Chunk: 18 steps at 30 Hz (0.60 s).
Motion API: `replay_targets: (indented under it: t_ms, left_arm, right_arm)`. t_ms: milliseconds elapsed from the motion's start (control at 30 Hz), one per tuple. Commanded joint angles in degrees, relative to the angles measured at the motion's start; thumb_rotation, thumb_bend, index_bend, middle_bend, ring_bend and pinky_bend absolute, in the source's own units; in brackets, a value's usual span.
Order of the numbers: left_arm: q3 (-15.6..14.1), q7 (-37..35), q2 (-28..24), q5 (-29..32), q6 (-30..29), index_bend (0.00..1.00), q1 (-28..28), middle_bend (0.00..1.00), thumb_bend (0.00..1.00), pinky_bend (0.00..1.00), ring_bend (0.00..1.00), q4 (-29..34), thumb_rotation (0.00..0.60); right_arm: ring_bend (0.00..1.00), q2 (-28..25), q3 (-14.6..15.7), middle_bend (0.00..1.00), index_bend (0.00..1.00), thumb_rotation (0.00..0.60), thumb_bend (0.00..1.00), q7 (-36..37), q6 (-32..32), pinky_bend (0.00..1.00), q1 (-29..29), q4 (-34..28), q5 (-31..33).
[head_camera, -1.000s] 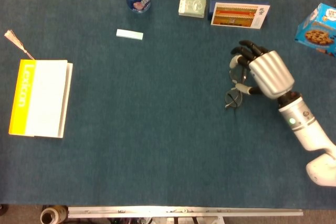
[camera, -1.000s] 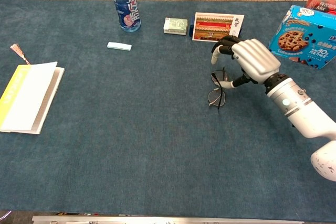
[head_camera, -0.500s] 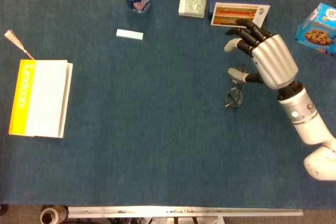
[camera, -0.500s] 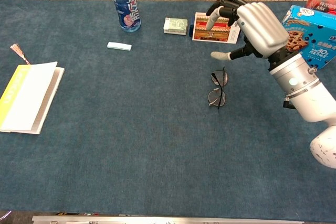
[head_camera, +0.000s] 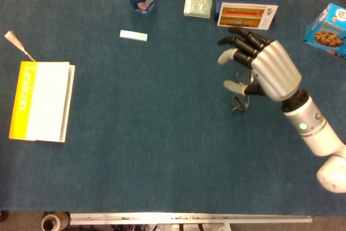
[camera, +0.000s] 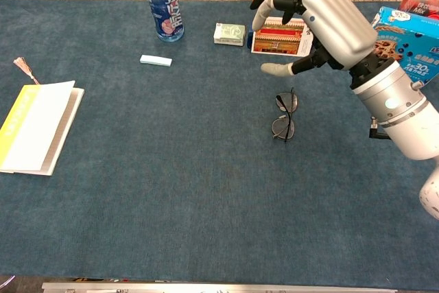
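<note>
A pair of dark-rimmed glasses (camera: 283, 115) lies folded on the blue cloth right of centre; in the head view only one lens of the glasses (head_camera: 238, 101) shows below the hand. My right hand (camera: 312, 22) hovers well above them with fingers spread and curled forward, holding nothing. In the head view my right hand (head_camera: 260, 70) covers part of the glasses. My left hand is in neither view.
A yellow and white book (head_camera: 42, 101) with a tassel lies at the far left. At the back stand a blue bottle (camera: 160, 3), a white eraser-like bar (camera: 156, 60), a small green box (camera: 229, 33), a postcard box (camera: 280, 36) and a blue cookie box (camera: 400, 47).
My right hand has risen off the cloth and drifted left. The glasses stay flat where they lay.
</note>
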<state>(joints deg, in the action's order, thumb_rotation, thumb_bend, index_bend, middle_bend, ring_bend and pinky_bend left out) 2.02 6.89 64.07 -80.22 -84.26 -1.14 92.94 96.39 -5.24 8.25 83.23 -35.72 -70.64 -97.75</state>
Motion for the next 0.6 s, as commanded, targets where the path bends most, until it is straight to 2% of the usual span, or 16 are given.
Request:
replay_targets:
  t_ms: [33, 267, 400, 600]
  left_arm:
    - [-0.03, -0.06, 0.02, 0.04, -0.03, 0.53, 0.05, 0.50, 0.04, 0.59, 0.38, -0.03, 0.600]
    - [-0.08, -0.08, 0.13, 0.10, 0.01, 0.53, 0.06, 0.50, 0.04, 0.59, 0.39, -0.19, 0.600]
    - [-0.06, 0.32, 0.21, 0.21, 0.24, 0.53, -0.09, 0.50, 0.04, 0.59, 0.39, -0.07, 0.600]
    - [-0.10, 0.99, 0.23, 0.40, 0.54, 0.53, -0.25, 0.50, 0.04, 0.59, 0.39, 0.28, 0.600]
  right_arm:
    - [0.18, -0.85, 1.31, 0.34, 0.46, 0.600, 0.00, -0.35, -0.69, 0.44, -0.10, -0.90, -1.30]
    - [0.18, -2.66, 3.48, 0.34, 0.46, 0.600, 0.00, -1.69, -2.68, 0.44, -0.35, -1.25, -3.13]
    - [0.18, -3.94, 4.65, 0.34, 0.46, 0.600, 0.01, -1.56, -3.49, 0.44, -1.28, 0.57, -5.23]
    - [0.18, -3.86, 6.09, 0.34, 0.46, 0.600, 0.14, 2.83, -3.15, 0.44, -3.26, 6.42, -8.54]
